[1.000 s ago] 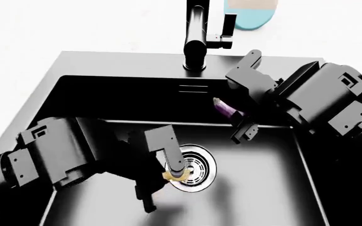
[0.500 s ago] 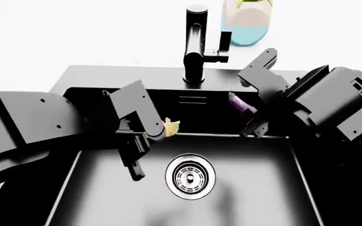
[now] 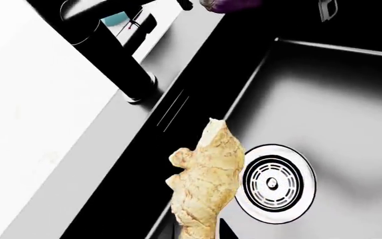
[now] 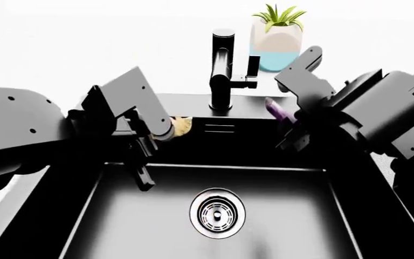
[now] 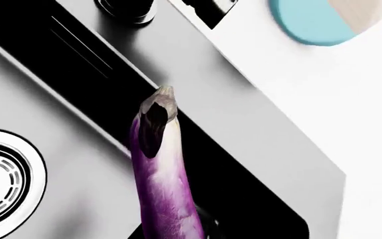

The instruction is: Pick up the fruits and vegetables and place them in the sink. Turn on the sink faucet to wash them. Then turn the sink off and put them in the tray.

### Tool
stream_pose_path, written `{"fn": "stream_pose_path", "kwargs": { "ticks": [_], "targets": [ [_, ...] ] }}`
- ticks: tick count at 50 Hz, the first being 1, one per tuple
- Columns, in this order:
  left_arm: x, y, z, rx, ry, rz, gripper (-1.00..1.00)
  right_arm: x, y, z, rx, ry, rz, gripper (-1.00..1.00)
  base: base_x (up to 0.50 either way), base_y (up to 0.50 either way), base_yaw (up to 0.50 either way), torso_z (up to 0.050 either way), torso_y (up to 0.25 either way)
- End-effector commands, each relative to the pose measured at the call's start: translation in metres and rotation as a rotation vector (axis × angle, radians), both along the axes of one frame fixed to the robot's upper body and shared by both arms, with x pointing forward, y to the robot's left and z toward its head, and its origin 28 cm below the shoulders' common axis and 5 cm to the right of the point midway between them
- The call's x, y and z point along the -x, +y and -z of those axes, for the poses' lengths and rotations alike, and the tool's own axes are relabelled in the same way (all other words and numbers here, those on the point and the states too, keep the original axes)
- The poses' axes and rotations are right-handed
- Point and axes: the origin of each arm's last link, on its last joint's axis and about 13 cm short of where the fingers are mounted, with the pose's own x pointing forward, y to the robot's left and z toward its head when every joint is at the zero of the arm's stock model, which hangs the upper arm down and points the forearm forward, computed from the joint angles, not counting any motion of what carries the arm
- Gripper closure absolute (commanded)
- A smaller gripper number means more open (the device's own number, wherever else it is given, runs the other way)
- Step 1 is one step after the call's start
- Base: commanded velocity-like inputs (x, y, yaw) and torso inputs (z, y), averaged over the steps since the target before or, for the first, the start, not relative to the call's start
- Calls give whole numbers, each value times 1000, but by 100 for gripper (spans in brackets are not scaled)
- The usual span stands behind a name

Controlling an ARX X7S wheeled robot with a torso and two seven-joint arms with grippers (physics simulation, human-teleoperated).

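Observation:
My left gripper [image 4: 162, 129] is shut on the tan ginger root [image 4: 181, 126] and holds it above the back left of the black sink [image 4: 279, 216]. In the left wrist view the ginger [image 3: 206, 177] hangs over the basin near the chrome drain strainer [image 3: 275, 183]. My right gripper [image 4: 293, 123] is shut on the purple eggplant [image 4: 280, 110] above the sink's back right; the eggplant [image 5: 161, 174] is in the lower middle of the right wrist view. The black faucet [image 4: 221, 65] stands behind the sink, between both grippers. The tray is out of view.
A white-and-blue plant pot [image 4: 277, 46] stands on the white counter behind the faucet, to its right. The drain strainer [image 4: 217, 212] lies in the middle of the basin floor. White counter surrounds the sink rim [image 4: 192, 100].
Both arms have risen out of the basin. My left gripper lifted the ginger from beside the drain up to the back left rim. The head view tilted up, showing the plant.

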Motion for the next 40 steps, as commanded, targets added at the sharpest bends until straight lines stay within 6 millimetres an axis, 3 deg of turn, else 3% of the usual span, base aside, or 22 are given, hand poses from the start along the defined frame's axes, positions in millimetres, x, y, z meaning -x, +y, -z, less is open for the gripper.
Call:
{"fn": "stream_pose_path", "kwargs": {
  "ticks": [1, 17, 23, 40],
  "targets": [
    [6, 3, -8, -5, -24, -3, 100, -1, 2, -7, 18, -30, 0, 100, 0, 0, 0, 0, 0],
    [23, 7, -37, 35, -118, -34, 100, -4, 7, -21, 25, -53, -8, 100, -493, 42, 0, 0, 0],
    [30, 7, -51, 61, -176, -41, 100, -1, 7, -28, 16, -85, 2, 100, 0, 0, 0, 0, 0],
    [37, 5, -57, 60, -203, -26, 100, 7, 7, -42, 8, -155, 8, 100, -420, -89, 0, 0, 0]
  ]
}}
